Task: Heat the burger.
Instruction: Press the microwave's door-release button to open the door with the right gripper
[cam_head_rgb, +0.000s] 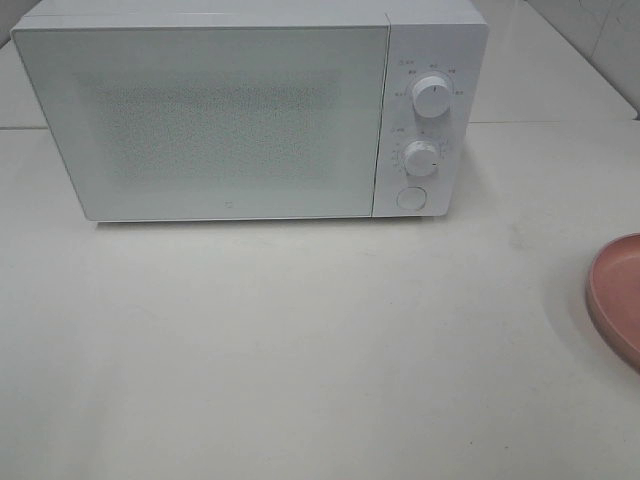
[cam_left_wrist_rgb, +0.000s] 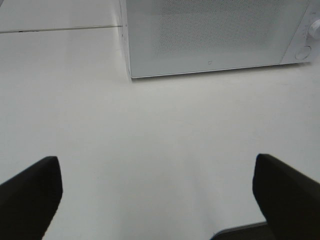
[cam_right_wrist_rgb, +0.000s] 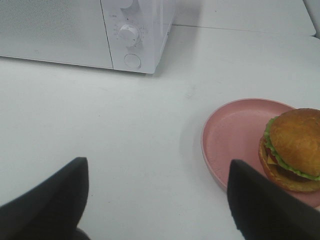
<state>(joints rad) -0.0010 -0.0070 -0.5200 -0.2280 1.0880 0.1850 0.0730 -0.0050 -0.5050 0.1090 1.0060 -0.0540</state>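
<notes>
Right wrist view: the burger (cam_right_wrist_rgb: 292, 150) sits on its pink plate (cam_right_wrist_rgb: 235, 132) near the right edge of the desk (cam_head_rgb: 300, 350), microwave (cam_head_rgb: 200, 110) shut, left gripper (cam_left_wrist_rgb: 155, 165) and right gripper (cam_right_wrist_rgb: 157, 167) gaping empty, nothing yet done.

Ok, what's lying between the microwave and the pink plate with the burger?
Nothing: only bare white tabletop separates the microwave from the pink plate holding the burger. The right wrist view shows it best; the high view agrees.

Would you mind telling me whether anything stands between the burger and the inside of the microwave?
Yes: the microwave has its door shut. The burger sits on the pink plate off to the microwave's right, with only bare table between them.
</notes>
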